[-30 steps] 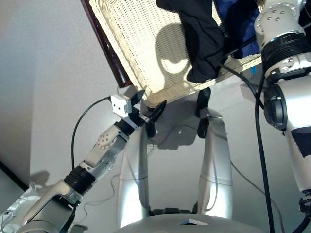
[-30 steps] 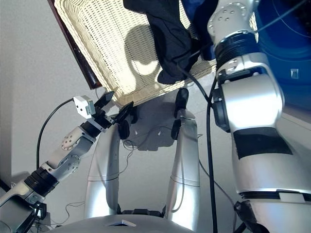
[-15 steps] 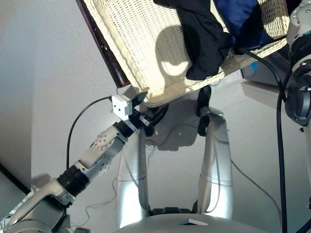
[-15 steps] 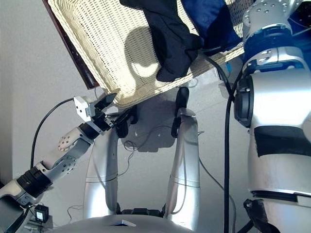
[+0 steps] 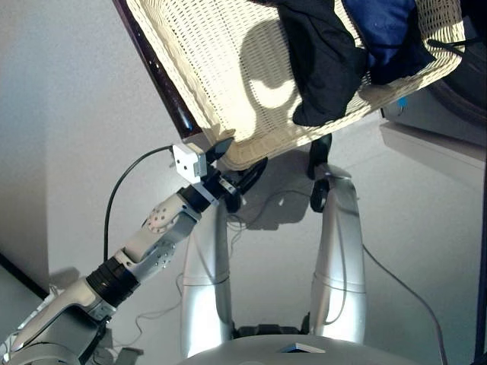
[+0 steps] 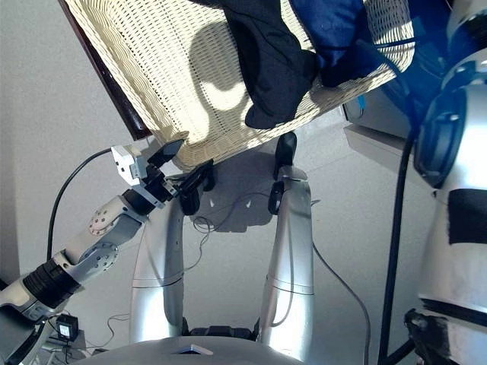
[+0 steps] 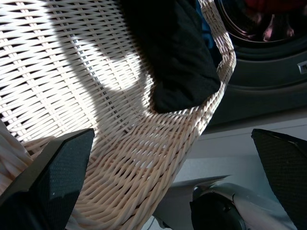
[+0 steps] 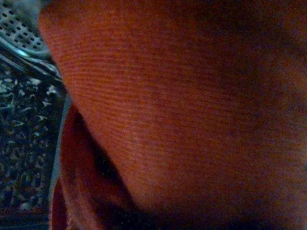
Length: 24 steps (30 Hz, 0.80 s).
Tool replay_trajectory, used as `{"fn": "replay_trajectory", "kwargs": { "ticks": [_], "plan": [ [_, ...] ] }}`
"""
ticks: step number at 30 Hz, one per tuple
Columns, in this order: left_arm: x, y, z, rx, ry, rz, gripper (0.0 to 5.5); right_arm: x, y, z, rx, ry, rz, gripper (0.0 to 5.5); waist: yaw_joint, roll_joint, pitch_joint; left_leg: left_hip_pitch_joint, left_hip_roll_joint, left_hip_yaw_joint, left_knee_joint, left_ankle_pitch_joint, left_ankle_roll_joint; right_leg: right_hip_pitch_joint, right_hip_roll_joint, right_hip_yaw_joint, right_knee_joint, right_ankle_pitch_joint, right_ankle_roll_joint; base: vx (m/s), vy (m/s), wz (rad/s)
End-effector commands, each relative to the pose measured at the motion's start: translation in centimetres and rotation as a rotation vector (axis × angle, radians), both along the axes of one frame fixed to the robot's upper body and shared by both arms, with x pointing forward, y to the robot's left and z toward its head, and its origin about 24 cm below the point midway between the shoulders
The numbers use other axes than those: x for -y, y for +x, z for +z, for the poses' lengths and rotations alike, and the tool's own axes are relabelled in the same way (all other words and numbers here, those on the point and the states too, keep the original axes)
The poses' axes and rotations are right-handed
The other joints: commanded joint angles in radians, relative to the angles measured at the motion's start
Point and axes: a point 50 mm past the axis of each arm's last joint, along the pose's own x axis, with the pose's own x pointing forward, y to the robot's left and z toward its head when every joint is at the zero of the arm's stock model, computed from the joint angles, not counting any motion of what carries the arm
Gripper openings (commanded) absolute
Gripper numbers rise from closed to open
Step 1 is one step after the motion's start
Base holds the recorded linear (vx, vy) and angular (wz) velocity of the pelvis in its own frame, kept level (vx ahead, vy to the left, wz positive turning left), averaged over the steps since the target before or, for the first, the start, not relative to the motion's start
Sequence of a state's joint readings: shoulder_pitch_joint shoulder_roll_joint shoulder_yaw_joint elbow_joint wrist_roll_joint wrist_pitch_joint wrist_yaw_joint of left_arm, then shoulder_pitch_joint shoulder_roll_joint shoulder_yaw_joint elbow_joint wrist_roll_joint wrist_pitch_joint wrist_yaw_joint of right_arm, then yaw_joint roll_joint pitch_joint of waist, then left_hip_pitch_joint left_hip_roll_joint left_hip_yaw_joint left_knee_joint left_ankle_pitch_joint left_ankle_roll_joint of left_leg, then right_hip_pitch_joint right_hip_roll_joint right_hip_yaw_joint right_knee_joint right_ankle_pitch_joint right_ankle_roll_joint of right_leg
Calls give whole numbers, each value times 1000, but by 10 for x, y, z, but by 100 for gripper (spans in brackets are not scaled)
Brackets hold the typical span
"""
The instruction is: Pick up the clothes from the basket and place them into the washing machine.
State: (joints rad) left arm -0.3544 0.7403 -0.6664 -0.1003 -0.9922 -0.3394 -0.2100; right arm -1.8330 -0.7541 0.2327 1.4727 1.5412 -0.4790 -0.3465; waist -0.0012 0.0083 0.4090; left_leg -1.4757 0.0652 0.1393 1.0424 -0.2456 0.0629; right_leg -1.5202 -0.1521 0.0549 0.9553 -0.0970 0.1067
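The left claw (image 5: pixel 228 169) hangs just below the near corner of the wicker basket (image 5: pixel 221 68) with its two black fingers spread apart and nothing between them, a position that looks like waiting close to the next garment. In the left wrist view those fingers (image 7: pixel 57 172) frame the basket's low rim, with the black garment (image 7: pixel 177 62) slumped against that rim on the inside. Beside it in the basket, toward the washing machine, lies the navy blue garment (image 5: pixel 388 34), partly overlapping the black one; both remain to be moved. Beyond the rim, the washing machine (image 7: pixel 268 72) shows its round drum opening, and something reddish sits inside it. The right claw itself cannot be seen: its wrist camera is filled by the coral-red garment (image 8: pixel 182 110), with the perforated steel drum (image 8: pixel 19 28) at the picture's edge, so this cloth is at or inside the drum, probably being delivered there. Whether the right claw grips it or has let go, I cannot tell, since the cloth covers everything.
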Motion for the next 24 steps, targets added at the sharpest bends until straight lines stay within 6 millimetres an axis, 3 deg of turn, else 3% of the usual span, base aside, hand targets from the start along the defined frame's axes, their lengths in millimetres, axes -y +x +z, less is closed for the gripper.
{"fn": "replay_trajectory", "kwargs": {
  "ticks": [1,7,8,9,10,11,20,24],
  "plan": [
    [1,-20,1,-9,-54,-45,550,37,-49,32,134,-80,-224,0,-22,8,-73,6,1,4,-29,-1,-44,12,28,-69,24,-21,-45,0,0,0],
    [1,-19,0,-7,-42,-39,550,30,-37,22,107,-75,-199,0,-26,6,-77,8,1,3,-28,-1,-44,16,32,-71,25,-19,-47,0,0,0],
    [1,-19,0,-7,-45,-38,550,27,-34,21,106,-76,-189,28,-25,6,-77,9,1,4,-28,-1,-44,17,33,-72,23,-19,-47,0,0,0],
    [2,-18,-1,-10,-46,-35,550,25,-32,20,106,-80,-179,203,-24,8,-78,8,2,5,-28,0,-44,18,32,-72,22,-19,-48,0,0,0],
    [2,-18,-2,-12,-47,-33,550,23,-30,18,103,-82,-173,492,-24,8,-79,9,3,5,-28,-1,-44,19,32,-72,22,-19,-47,0,0,0],
    [1,-18,-2,-14,-46,-26,550,22,-28,18,100,-88,-167,550,-23,9,-80,9,2,5,-27,-2,-43,20,32,-72,23,-19,-47,0,0,0],
    [-4,-18,-10,-39,-60,16,550,-2,-10,16,58,-203,-110,550,-17,7,-82,29,3,12,-42,1,-41,41,31,-75,13,-18,-44,0,0,0],
    [-5,-18,-15,-50,-43,26,550,-38,14,9,3,-338,-13,550,-13,3,-84,56,0,17,-54,2,-39,62,31,-75,6,-20,-44,0,0,0]
  ]
}}
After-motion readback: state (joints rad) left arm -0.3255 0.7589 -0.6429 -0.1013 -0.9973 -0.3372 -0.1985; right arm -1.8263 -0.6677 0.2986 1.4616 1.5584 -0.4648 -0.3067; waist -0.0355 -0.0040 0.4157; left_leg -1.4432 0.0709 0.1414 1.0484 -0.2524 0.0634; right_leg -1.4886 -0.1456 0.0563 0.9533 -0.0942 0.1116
